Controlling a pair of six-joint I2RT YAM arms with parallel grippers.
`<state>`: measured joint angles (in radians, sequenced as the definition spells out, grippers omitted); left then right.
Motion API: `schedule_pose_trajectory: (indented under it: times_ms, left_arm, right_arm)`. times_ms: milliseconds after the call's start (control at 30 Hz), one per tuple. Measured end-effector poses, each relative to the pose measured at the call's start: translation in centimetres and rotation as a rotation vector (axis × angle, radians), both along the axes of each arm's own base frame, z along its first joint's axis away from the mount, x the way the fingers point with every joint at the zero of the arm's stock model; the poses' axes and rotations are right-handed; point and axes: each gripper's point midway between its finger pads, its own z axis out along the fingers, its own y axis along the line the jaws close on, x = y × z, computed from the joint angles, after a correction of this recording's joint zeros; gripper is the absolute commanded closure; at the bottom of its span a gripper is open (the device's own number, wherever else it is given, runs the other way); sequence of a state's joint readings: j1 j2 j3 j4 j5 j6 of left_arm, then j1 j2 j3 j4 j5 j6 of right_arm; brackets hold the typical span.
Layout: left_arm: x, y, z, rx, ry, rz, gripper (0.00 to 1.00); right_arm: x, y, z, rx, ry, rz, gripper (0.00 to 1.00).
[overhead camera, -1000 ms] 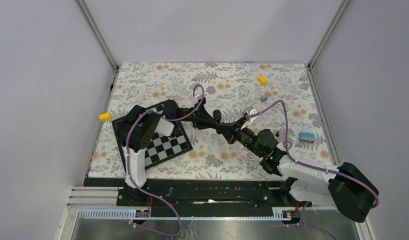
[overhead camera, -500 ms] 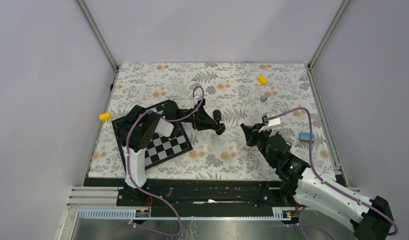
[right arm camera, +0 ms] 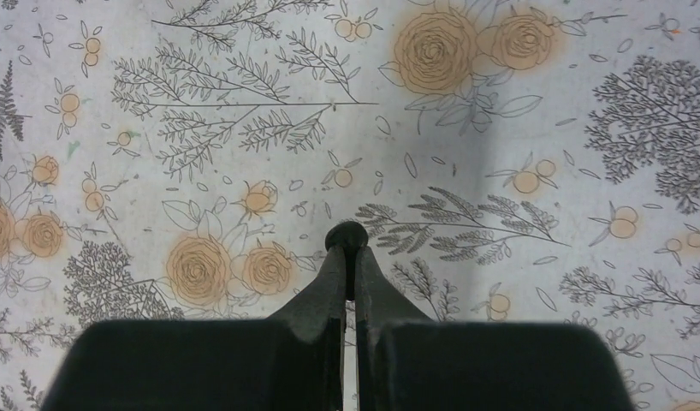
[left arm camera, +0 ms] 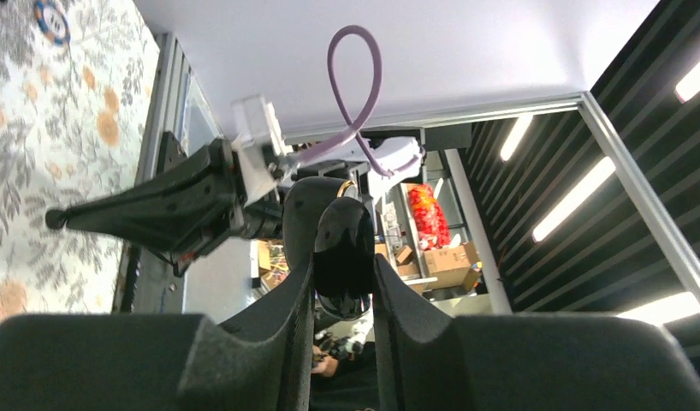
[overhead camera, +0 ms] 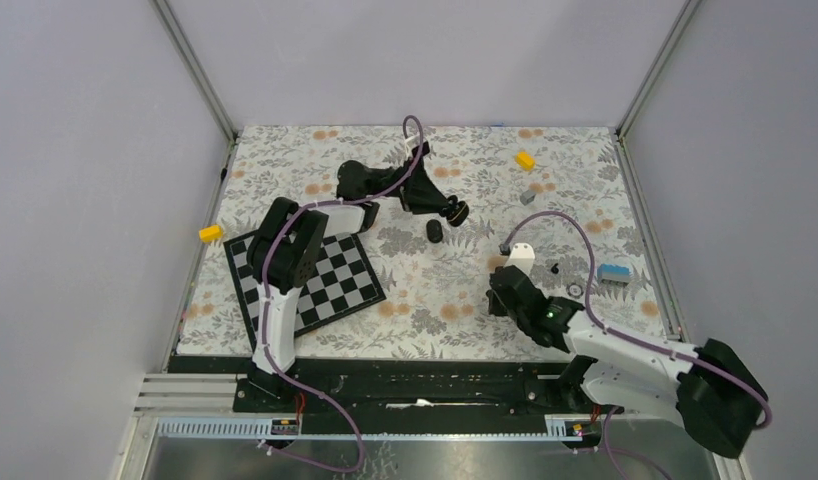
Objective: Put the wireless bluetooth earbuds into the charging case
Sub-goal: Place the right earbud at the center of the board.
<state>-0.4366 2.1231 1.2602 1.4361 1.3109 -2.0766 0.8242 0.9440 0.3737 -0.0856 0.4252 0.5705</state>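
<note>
The left arm (overhead camera: pixel 285 262) is standing stretched far forward, the left pincer (overhead camera: pixel 455 211) lying turned on its side and clamping a glossy black piece (left arm camera: pixel 342 244). The right arm (overhead camera: pixel 625 350) is crouching low near its base, the right pincer (right arm camera: pixel 347 244) pressing fully closed and pointing downward.

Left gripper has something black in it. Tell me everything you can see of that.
It looks like the charging case: a glossy black rounded pebble, smooth like plastic, mirroring the room lights. It lies lengthwise in the left gripper, pinched on both flanks, nothing else touching it. A thin orange arc shows at its top.
</note>
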Motion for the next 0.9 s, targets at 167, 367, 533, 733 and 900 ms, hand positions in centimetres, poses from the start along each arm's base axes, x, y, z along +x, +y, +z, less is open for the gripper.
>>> schedule_pose_trajectory:
  times_ms: [167, 367, 533, 733, 900]
  left_arm:
    - [1.7, -1.6, 0.5, -0.004, -0.083, -0.001, 1.0]
    - [8.1, -4.1, -1.5, 0.135, -0.158, 0.119, 1.0]
    - [11.0, -3.1, -4.9, 0.299, -0.168, 0.223, 1.0]
    - [10.8, -0.6, -10.6, 0.581, -0.142, 0.325, 1.0]
    - [8.2, 1.9, -9.6, 0.679, -0.204, 0.373, 1.0]
  right_arm:
    - [1.2, 1.2, -0.2, -0.029, 0.045, -0.019, 1.0]
    - [1.8, 1.9, -0.5, 0.001, 0.058, -0.037, 1.0]
    - [1.9, 2.0, -0.7, 0.039, 0.074, -0.07, 0.93]
    - [1.8, 1.9, -1.3, 0.053, 0.095, -0.104, 0.8]
    - [1.7, 1.6, -2.1, 0.03, 0.116, -0.11, 0.62]
